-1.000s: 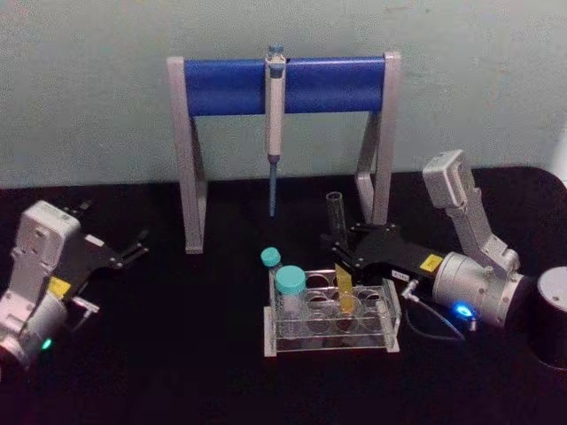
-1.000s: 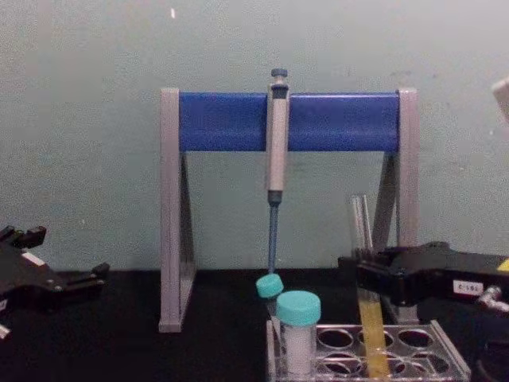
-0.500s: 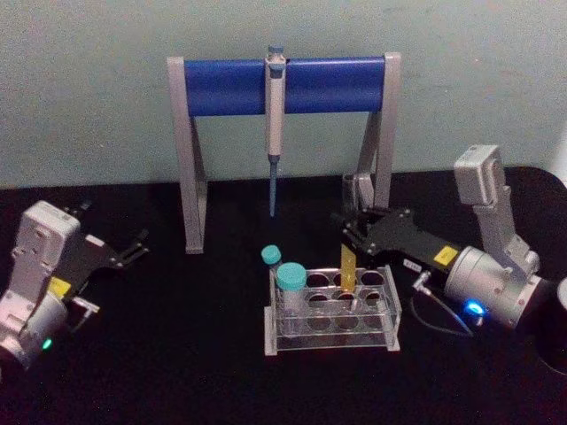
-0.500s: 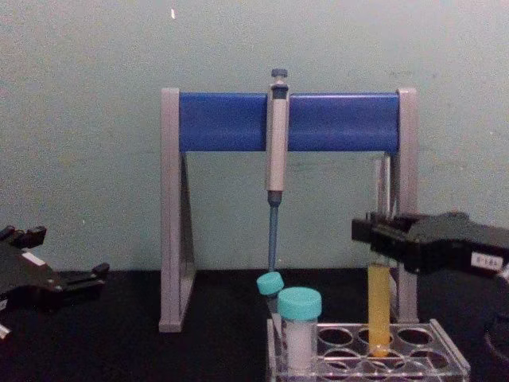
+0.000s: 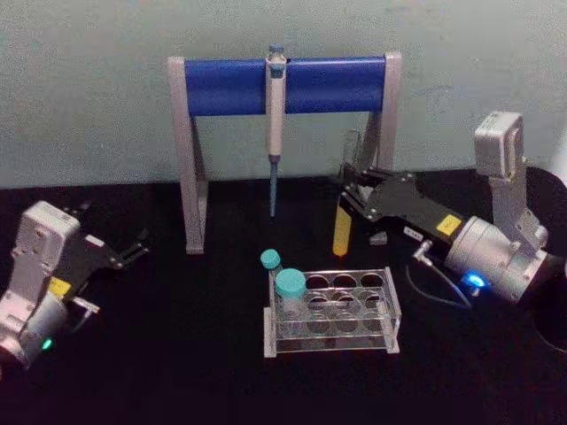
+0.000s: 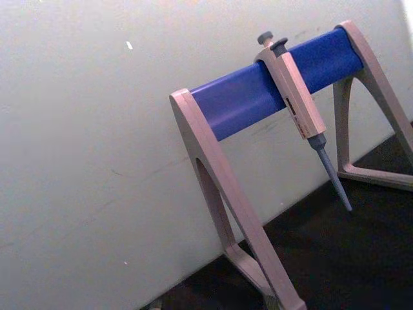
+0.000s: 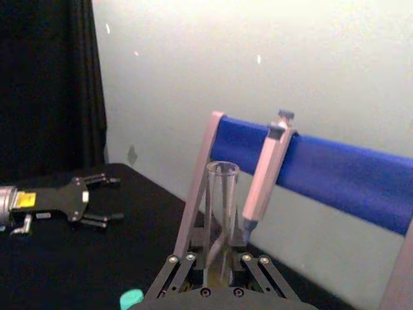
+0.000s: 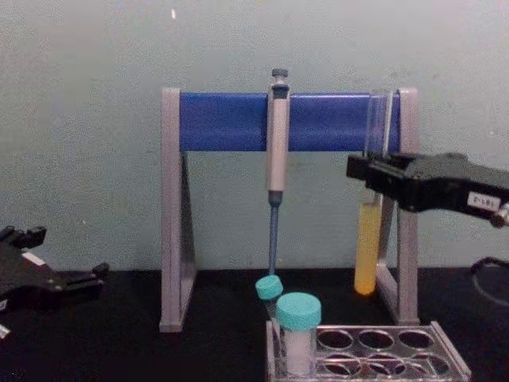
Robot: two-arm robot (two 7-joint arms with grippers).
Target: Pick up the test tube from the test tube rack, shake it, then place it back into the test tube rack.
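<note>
Since 1 second ago we have lifted the test tube (image 5: 342, 232) right out of the test tube rack (image 5: 331, 343). Then its foot sat in one of the holes. Now its yellow-filled end hangs above and behind the rack, touching nothing.

Nearest to us stands the rack, its holes vacant except at the left end, where 2 teal-capped vials (image 5: 290, 282) sit. Well to the rack's left our left gripper (image 5: 135, 247) is parked low, fingers spread and holding nothing.

Above and behind the rack's right part, our right gripper (image 5: 353, 197) is clamped across the tube's clear upper part. The tube is upright or nearly so, with its open mouth showing above the fingers.

Farther behind the rack is the pipette stand (image 5: 229, 86), with the pipette (image 5: 275, 106) hanging from its blue bar. The tube hangs on the rack's side of the stand's right leg, and we cannot tell the gap between them.

We judge step 1, the pick-up, done. The shake is left, then lowering the tube back into a hole. With the mouth uncapped, we think the shake should be gentle.
</note>
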